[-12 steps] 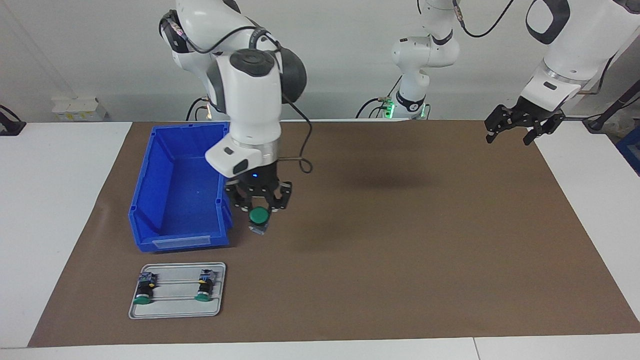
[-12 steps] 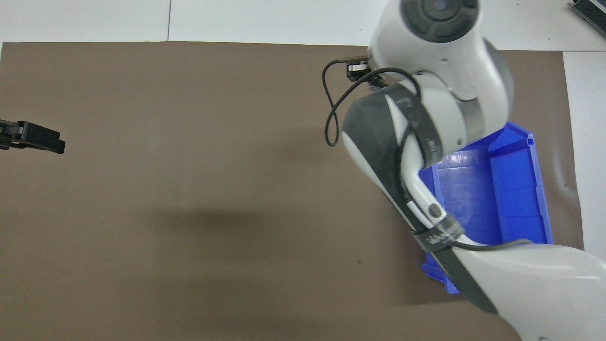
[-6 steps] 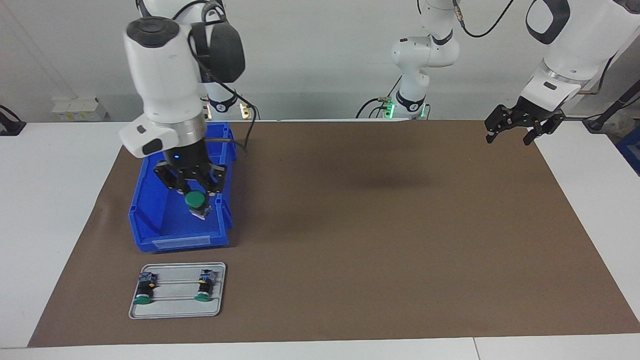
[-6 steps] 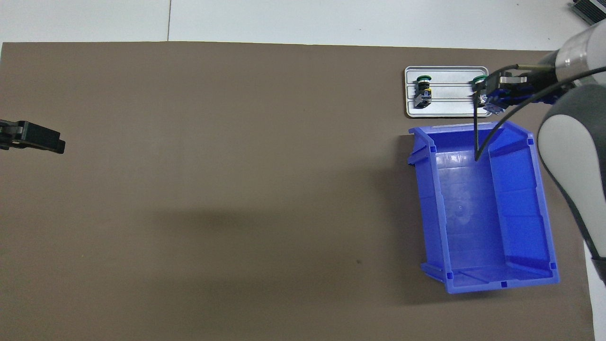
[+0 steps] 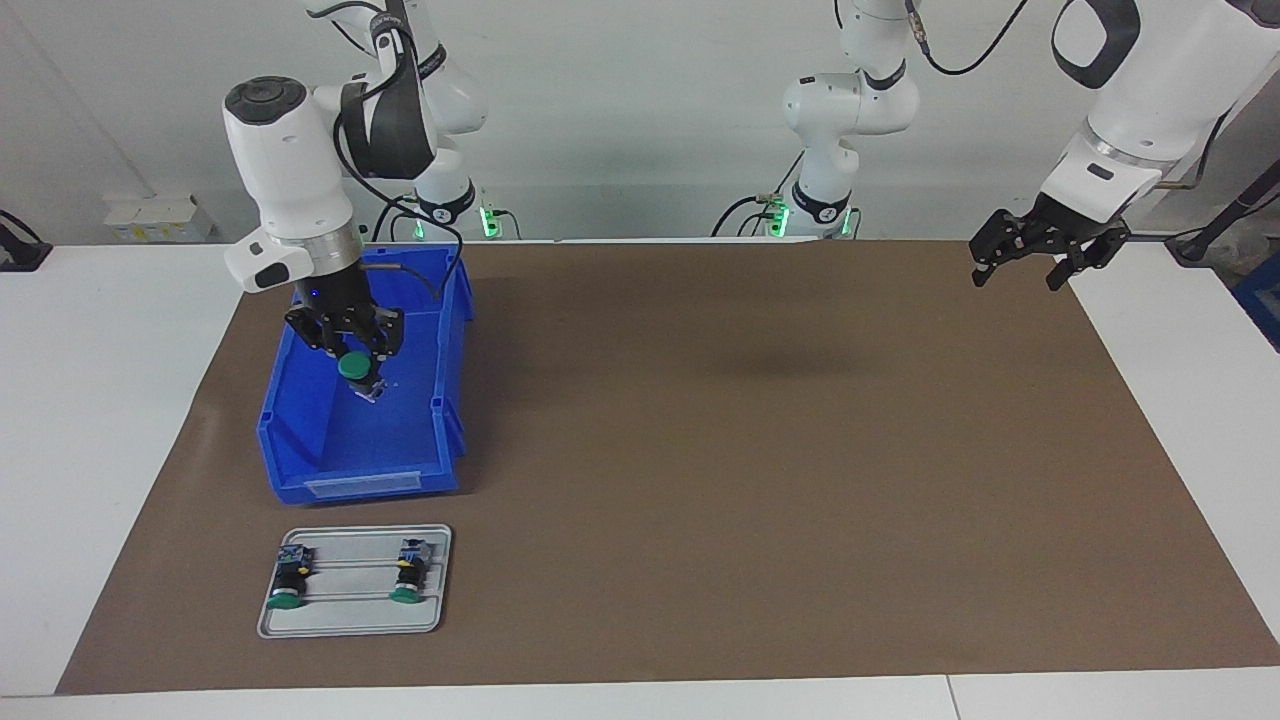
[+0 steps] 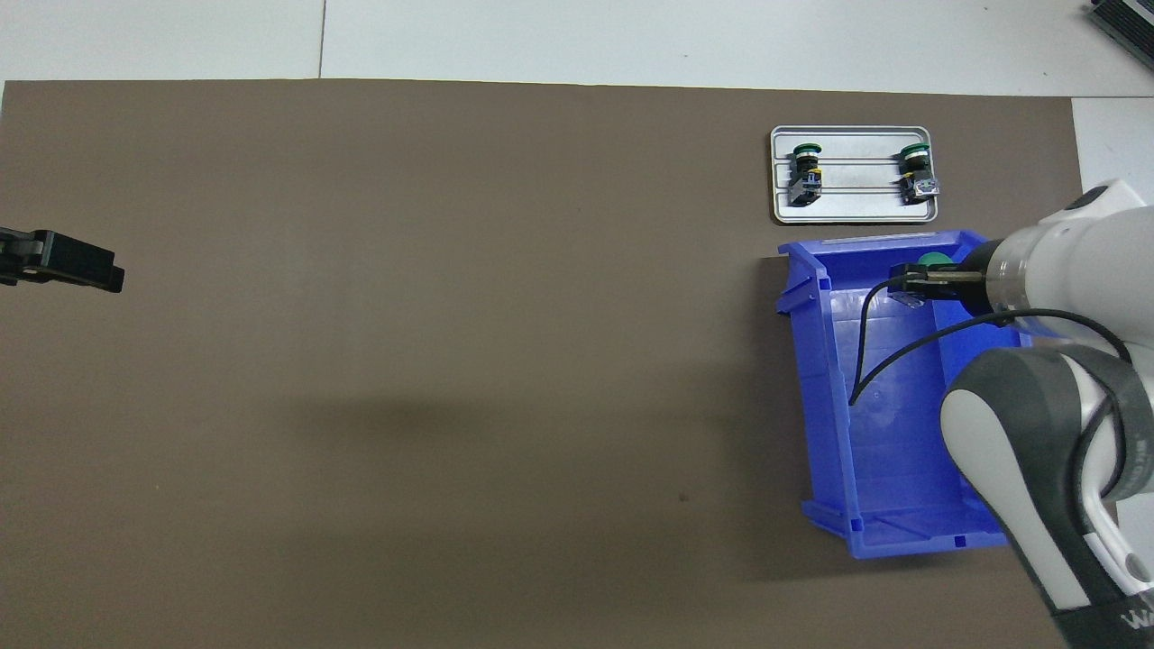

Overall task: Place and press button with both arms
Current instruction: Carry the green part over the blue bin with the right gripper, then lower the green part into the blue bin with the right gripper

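The button [image 5: 353, 368], with a round green cap and a grey-blue block under it, hangs tilted in my right gripper [image 5: 349, 354], which is shut on it. Both are in the air above the blue bin [image 5: 300, 488], higher than its rim. From overhead the green cap [image 6: 934, 262] shows beside the right gripper [image 6: 918, 276], over the end of the bin [image 6: 816, 361] farther from the robots. My left gripper [image 5: 1016, 277] waits open and empty in the air over the mat's left side; its tip [image 6: 86, 269] shows overhead.
A grey tray [image 5: 350, 615] lies on the brown mat just farther from the robots than the bin. Two green-capped buttons [image 5: 287, 582] [image 5: 408, 574] lie on their sides on it. The same tray [image 6: 856, 210] shows overhead. The right arm's white links hang over the bin.
My right arm has carried the button from above the mat beside the bin, sideways over the bin and a little down, still above its mouth. The left arm has not moved.
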{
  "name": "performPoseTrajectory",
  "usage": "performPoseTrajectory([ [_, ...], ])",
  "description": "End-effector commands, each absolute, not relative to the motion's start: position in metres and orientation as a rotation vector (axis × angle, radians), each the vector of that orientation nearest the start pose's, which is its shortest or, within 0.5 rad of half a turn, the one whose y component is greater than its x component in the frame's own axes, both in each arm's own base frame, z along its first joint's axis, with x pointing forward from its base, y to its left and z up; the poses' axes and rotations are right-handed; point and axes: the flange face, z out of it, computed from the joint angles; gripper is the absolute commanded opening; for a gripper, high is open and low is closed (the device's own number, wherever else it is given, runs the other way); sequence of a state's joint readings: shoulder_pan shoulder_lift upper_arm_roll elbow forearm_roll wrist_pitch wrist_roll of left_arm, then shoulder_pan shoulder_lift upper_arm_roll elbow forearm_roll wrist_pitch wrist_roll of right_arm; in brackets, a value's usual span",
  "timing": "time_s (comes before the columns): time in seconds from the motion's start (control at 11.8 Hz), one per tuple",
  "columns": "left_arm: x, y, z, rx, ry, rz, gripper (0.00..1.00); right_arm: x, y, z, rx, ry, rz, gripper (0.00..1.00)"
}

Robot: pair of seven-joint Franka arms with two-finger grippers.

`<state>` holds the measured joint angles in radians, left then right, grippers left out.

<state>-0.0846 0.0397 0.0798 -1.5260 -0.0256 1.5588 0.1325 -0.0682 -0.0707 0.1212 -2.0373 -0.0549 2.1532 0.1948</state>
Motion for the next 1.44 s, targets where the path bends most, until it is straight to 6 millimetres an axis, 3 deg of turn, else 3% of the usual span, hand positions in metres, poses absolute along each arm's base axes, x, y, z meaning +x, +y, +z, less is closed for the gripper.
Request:
performPoseTrajectory([
  [0.0, 0.559, -0.004, 0.622, -3.154, 0.204, 0.02, 1.0, 0.541, 0.011, 0.466, -3.096, 0.263, -0.357, 0.0],
  [0.17, 0.559, -0.004, 0.622, -3.154, 0.204, 0.02, 1.0, 0.548, -0.009, 0.438, -3.066, 0.422, -0.37, 0.0],
  [0.34, 0.559, -0.004, 0.622, -3.154, 0.204, 0.02, 1.0, 0.554, -0.004, 0.424, -3.014, 0.64, -0.363, 0.0],
  [0.68, 0.559, -0.004, 0.622, -3.154, 0.204, 0.02, 1.0, 0.555, -0.006, 0.403, -3.019, 0.716, -0.324, 0.0],
  [1.01, 0.559, -0.004, 0.622, -3.154, 0.204, 0.02, 1.0, 0.548, -0.014, 0.388, -3.097, 0.403, -0.339, 0.0],
  [1.35, 0.559, -0.004, 0.622, -3.154, 0.204, 0.02, 1.0, 0.536, -0.013, 0.368, -3.14, -0.085, -0.432, 0.0],
])
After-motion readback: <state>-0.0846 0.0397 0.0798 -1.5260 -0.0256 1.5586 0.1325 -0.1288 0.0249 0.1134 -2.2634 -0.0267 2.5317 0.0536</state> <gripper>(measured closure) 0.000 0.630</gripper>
